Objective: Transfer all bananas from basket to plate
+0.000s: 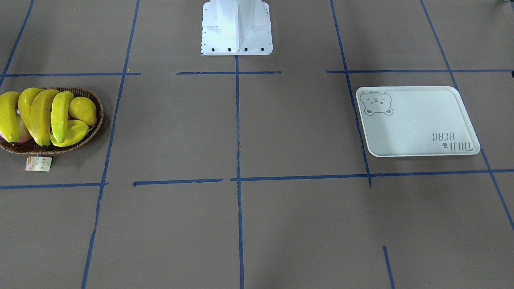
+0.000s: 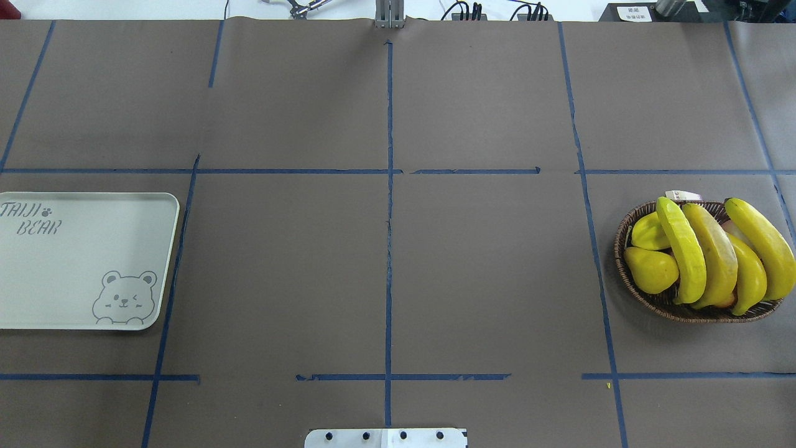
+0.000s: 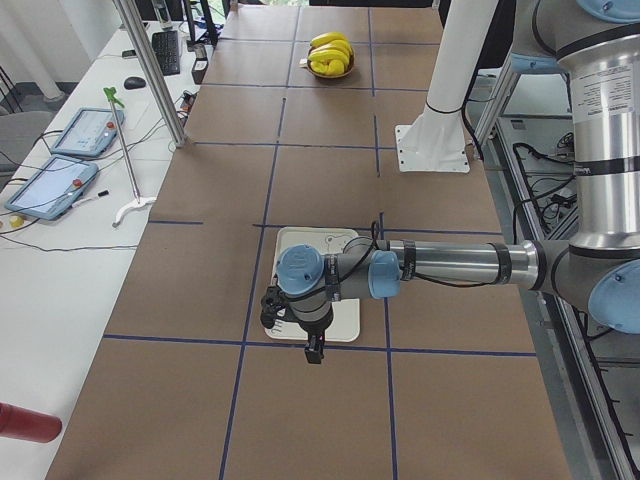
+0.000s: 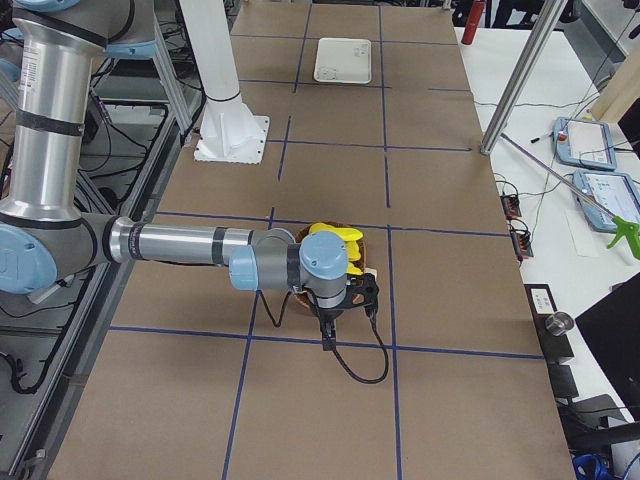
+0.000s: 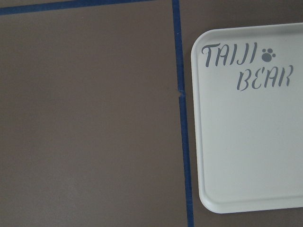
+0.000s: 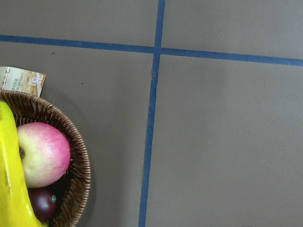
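Observation:
Several yellow bananas [image 1: 40,116] lie across the dark wicker basket [image 1: 97,124], which stands at the table's end on my right; both show in the overhead view too, bananas [image 2: 703,255] and basket [image 2: 622,249]. The pale rectangular plate [image 1: 417,120] with a bear drawing lies bare at the other end [image 2: 81,261]. My left gripper [image 3: 293,325] hangs above the plate's outer edge; the left wrist view shows the plate [image 5: 251,142] below. My right gripper [image 4: 340,300] hangs above the basket's outer edge; its wrist view shows the rim [image 6: 78,156] and one banana [image 6: 9,179]. I cannot tell whether either gripper is open or shut.
The basket also holds a ridged starfruit [image 1: 74,132], a plump yellow pear-shaped fruit [image 1: 82,110], a pink apple [image 6: 42,153] and a dark red fruit [image 6: 40,201]. A paper tag [image 1: 38,163] lies beside it. The white robot base [image 1: 237,28] stands at mid-table.

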